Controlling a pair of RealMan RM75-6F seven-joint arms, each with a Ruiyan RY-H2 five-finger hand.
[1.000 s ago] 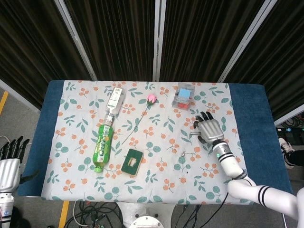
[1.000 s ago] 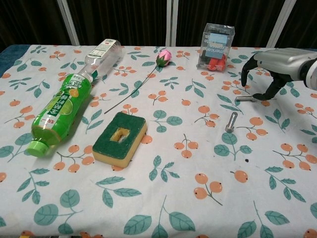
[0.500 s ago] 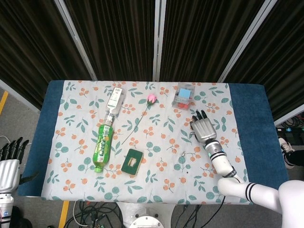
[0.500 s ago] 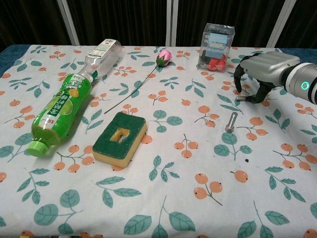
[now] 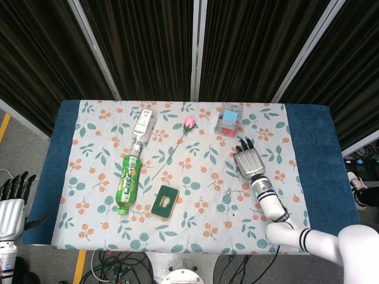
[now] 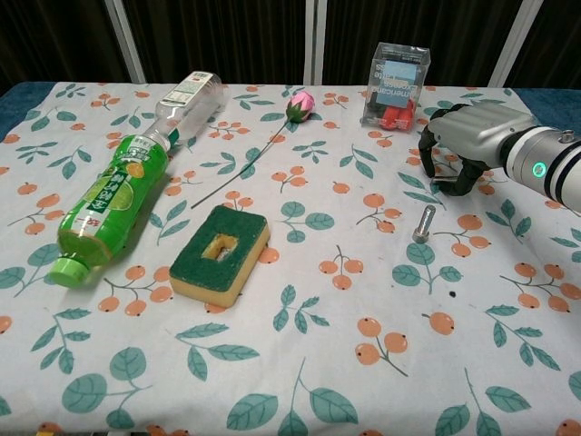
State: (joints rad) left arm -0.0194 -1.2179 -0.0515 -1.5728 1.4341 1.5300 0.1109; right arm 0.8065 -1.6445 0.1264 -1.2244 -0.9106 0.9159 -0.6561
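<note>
Got my right robot hand point(image 6: 465, 145) hovering over one bolt point(image 6: 441, 182) on the surface point(image 6: 300, 363), fingers curled down around it but nothing gripped or lifted yet. Second bolt point(image 6: 423, 222) sits just beside, nearer me. Pickup's still all to do.

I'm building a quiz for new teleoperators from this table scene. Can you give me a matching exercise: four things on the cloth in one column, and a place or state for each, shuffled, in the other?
Things:
1. green bottle
2. sponge
3. pink rose
4. clear box

Places or states:
A. standing upright at the far side, just beyond the right hand
B. lying flat with a hole in its green top
C. lying on its side at the left, cap toward the near edge
D. bloom at the far side, long thin stem running toward the bottles

Pairs: 1-C, 2-B, 3-D, 4-A
</note>
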